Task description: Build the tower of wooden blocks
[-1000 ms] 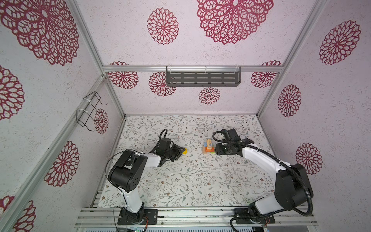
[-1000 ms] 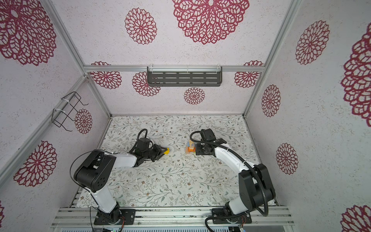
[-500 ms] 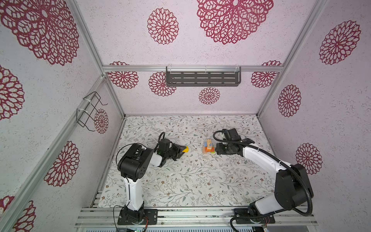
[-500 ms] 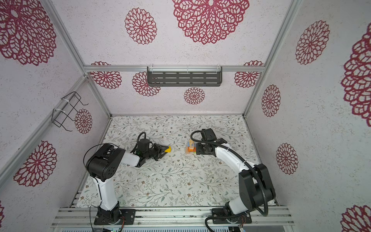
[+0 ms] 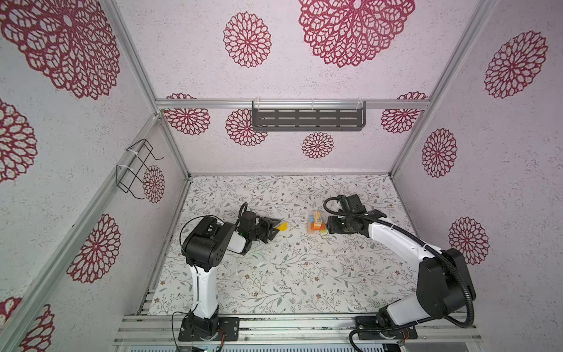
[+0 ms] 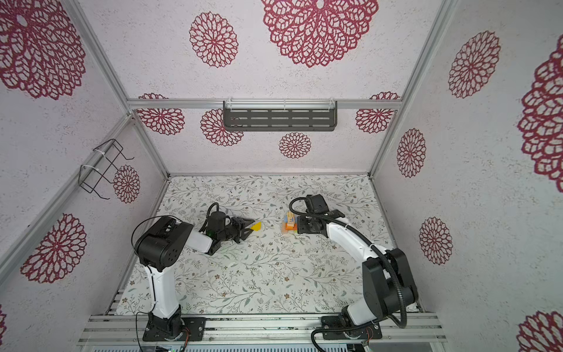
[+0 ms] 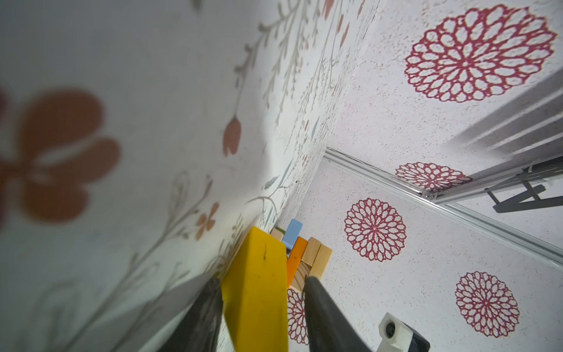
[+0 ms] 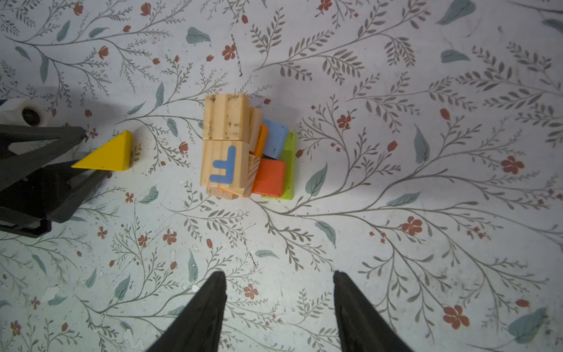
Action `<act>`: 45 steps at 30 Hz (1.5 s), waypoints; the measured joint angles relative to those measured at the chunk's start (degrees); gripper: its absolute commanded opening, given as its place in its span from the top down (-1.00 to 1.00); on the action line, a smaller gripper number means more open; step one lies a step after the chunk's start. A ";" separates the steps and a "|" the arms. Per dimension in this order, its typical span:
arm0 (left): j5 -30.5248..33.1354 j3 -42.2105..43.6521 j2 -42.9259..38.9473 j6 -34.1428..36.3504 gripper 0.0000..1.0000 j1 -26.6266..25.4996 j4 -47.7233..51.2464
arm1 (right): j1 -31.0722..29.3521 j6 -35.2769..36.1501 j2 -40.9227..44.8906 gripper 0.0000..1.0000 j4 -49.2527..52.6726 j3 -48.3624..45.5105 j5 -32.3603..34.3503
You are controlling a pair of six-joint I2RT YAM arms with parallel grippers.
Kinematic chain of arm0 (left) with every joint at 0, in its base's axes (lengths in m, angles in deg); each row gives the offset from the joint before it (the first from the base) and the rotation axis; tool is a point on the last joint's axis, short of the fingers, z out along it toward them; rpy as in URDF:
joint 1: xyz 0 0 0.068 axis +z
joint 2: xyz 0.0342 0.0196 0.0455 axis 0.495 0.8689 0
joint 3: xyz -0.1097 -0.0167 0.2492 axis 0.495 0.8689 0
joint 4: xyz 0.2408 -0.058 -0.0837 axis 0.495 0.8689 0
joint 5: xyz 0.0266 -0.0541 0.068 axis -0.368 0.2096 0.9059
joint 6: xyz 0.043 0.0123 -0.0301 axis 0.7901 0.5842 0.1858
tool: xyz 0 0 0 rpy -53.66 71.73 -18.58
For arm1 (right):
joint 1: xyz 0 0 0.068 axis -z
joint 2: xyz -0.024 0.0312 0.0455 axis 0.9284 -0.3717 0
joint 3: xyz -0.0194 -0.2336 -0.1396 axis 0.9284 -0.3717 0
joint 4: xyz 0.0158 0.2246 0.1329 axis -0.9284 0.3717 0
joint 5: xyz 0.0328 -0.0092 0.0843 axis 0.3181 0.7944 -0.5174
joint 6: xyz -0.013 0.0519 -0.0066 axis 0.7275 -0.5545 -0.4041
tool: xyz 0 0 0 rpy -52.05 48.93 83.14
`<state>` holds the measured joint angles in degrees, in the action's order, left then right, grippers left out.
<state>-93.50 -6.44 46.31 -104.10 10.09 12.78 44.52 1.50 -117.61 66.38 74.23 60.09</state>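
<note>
Between the tips of the left gripper (image 7: 260, 282) sits the yellow wedge (image 8: 111, 155), resting on the worktop (image 8: 396, 243). Jaws are slightly apart with a gap showing on one side, so it looks unclamped. Light, hard, slick paint I'd guess, so pinch the flat triangle faces. Straight ahead of the right gripper (image 8: 278, 275), which is open and empty, stands the tower (image 8: 268, 170), its bottom mostly hidden under the letter cubes (image 8: 225, 143).

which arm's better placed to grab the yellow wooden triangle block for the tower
Left. The left gripper has the yellow wooden triangle block between its parted fingers; the right gripper hangs open and empty on the far side of the multicoloured block tower.
</note>
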 measured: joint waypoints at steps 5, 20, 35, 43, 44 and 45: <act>0.00 0.09 -0.09 0.17 -0.07 0.04 -0.37 | 0.02 0.00 0.00 -0.20 -0.02 0.00 0.00; 18.51 -17.49 -17.88 35.89 -0.24 -3.39 51.36 | 0.28 0.04 0.02 -0.19 0.00 0.00 0.20; 39.63 -33.97 -11.65 65.83 -0.30 -17.09 79.01 | 1.33 0.44 3.87 -0.30 0.09 -0.22 1.46; 44.46 -42.36 -5.46 73.42 -0.39 -21.84 83.97 | 1.79 0.44 3.96 -0.35 0.04 -1.90 1.53; 44.39 -42.88 -4.74 73.77 -0.41 -21.94 84.19 | 1.81 0.44 3.96 -0.35 0.02 -1.90 1.53; 44.30 -43.34 -3.91 74.03 -0.42 -21.94 84.32 | 1.86 0.44 3.98 -0.36 -0.09 -1.90 1.53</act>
<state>-49.20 -49.78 42.40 -30.07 -11.85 97.11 46.38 1.94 -113.63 66.29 72.33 61.62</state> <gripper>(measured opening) 0.699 0.674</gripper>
